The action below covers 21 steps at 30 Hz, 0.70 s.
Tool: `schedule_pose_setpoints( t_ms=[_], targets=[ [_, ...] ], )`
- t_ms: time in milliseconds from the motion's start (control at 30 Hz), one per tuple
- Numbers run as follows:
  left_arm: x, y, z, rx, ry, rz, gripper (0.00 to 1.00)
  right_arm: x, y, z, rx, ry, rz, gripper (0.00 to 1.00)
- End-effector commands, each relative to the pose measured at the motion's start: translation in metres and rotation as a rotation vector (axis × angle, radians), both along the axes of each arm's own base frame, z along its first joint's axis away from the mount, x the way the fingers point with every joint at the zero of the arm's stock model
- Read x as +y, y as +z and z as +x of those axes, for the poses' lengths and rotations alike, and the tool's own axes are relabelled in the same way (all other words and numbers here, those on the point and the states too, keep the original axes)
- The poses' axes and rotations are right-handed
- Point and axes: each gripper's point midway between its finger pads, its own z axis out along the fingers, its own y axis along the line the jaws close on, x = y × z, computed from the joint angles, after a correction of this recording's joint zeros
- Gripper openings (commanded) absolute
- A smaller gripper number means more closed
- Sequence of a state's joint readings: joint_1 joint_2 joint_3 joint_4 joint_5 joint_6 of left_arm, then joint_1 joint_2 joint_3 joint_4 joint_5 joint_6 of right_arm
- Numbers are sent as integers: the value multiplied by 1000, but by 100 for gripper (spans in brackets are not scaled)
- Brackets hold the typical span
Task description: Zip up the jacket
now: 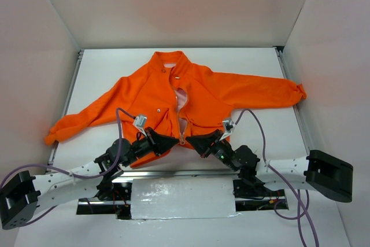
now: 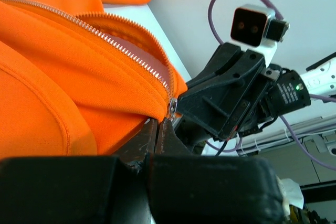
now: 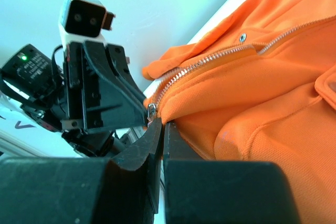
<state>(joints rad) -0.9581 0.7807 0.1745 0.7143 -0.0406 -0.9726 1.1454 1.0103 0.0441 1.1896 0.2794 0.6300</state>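
Note:
The orange jacket (image 1: 202, 93) lies flat, collar far, hem toward me, its pale zipper (image 1: 180, 108) open up the front. The metal slider (image 1: 183, 140) sits at the hem. My left gripper (image 1: 175, 140) and right gripper (image 1: 193, 141) meet there tip to tip, on either side of the slider. In the left wrist view the left gripper (image 2: 160, 123) is shut at the hem edge just below the slider (image 2: 172, 106). In the right wrist view the right gripper (image 3: 161, 125) is shut at the hem beside the slider (image 3: 151, 112). The fabric between the pads barely shows.
The sleeves spread out to the left cuff (image 1: 55, 134) and the right cuff (image 1: 298, 92). White walls close in the table on three sides. A metal rail and a taped white plate (image 1: 182, 198) lie between the arm bases at the near edge.

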Motion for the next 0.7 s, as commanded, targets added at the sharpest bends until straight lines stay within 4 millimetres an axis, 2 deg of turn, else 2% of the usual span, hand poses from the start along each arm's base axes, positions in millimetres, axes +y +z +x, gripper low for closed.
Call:
schedule_pose_setpoints(
  t_ms=[0, 100, 167, 300, 400, 500, 667],
  targets=[
    [-8, 0, -19, -54, -115, 10, 0, -16, -12, -2, -23, -5, -15, 0],
    [-11, -7, -25, -60, -157, 39, 0, -11, -9, -5, -33, 20, -27, 0],
    [-12, -9, -29, -82, -183, 59, 0, -9, -18, -7, -25, 38, -63, 0],
    [-15, -2, -42, -159, -266, 58, 0, -2, -11, -3, -23, 46, -54, 0],
    [-12, -5, -43, -177, -265, 71, 0, 5, -24, 4, 21, 58, -122, 0],
    [-7, -22, -38, -129, -221, 108, 0, 11, -31, 3, 38, 80, -144, 0],
    [0, -54, -42, -59, -216, 128, 0, 19, -33, -3, 43, 137, -152, 2]
  ],
)
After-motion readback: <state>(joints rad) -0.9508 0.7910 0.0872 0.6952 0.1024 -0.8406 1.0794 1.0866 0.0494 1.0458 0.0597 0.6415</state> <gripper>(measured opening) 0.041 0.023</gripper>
